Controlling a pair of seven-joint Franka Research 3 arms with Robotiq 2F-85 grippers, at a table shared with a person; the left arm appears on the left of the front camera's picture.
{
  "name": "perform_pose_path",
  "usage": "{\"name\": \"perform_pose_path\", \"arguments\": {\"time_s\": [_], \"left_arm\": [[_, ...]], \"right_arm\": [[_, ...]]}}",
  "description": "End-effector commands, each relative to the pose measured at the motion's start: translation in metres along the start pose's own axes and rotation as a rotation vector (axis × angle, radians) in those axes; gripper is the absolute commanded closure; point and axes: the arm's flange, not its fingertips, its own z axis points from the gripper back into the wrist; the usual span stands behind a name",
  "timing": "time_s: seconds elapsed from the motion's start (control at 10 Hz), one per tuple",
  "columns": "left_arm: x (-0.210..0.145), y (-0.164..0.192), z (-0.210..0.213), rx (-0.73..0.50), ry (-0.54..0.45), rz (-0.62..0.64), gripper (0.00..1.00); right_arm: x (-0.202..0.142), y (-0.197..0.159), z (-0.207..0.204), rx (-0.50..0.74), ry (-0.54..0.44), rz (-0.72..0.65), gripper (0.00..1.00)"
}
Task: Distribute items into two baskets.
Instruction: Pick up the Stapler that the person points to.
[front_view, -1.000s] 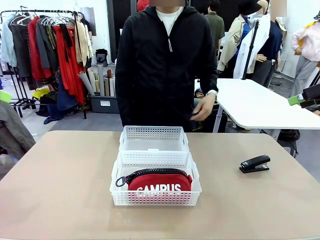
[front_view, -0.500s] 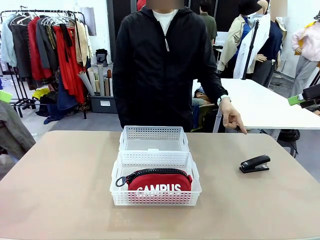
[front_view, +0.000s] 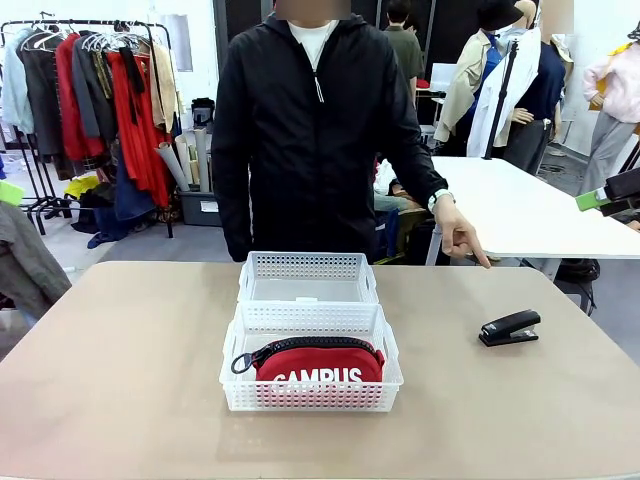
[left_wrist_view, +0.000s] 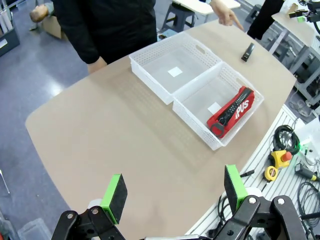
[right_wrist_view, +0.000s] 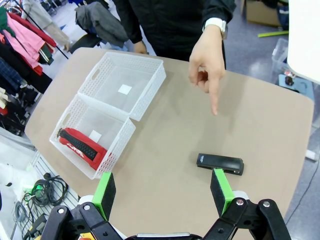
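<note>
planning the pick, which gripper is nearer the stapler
Right. The right gripper hangs above and near the stapler; the left gripper is across the baskets from it.

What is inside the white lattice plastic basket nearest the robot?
A red fabric zippered CAMPUS pouch and a small white label; what lies under the pouch is hidden.

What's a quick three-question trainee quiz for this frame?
1. True or false: the red pouch lies in the near basket.
2. The stapler is: A in the near basket; B on the table; C under the red pouch.
3. Fill in: the person's hand points toward the ____.
Key: 1 true; 2 B; 3 stapler.
</note>
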Motion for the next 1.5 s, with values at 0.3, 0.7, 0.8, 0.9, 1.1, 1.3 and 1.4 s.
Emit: {"name": "perform_pose_path", "arguments": {"time_s": [0.3,0.7,0.8,0.9,1.1,1.3,1.4], "left_arm": [[0.0,0.0,0.0,0.001,-0.001,0.0,0.0],[0.0,0.0,0.0,0.001,-0.001,0.0,0.0],[0.0,0.0,0.0,0.001,-0.001,0.0,0.0],[0.0,0.0,0.0,0.001,-0.001,0.0,0.0],[0.0,0.0,0.0,0.001,-0.001,0.0,0.0],[0.0,0.0,0.0,0.001,-0.001,0.0,0.0],[0.0,0.0,0.0,0.001,-0.001,0.0,0.0]], "right_arm": [[0.001,-0.001,0.0,0.02,-0.019,0.009,0.0],[0.001,-0.001,0.0,0.02,-0.019,0.009,0.0],[0.001,-0.001,0.0,0.02,-0.019,0.009,0.0],[0.0,0.0,0.0,0.0,0.0,0.0,0.0],[0.012,-0.005,-0.007,0.001,0.064,0.101,0.0],[0.034,-0.008,-0.028,0.01,0.175,0.218,0.0],[0.042,-0.008,-0.039,0.017,0.23,0.286,0.0]]}}
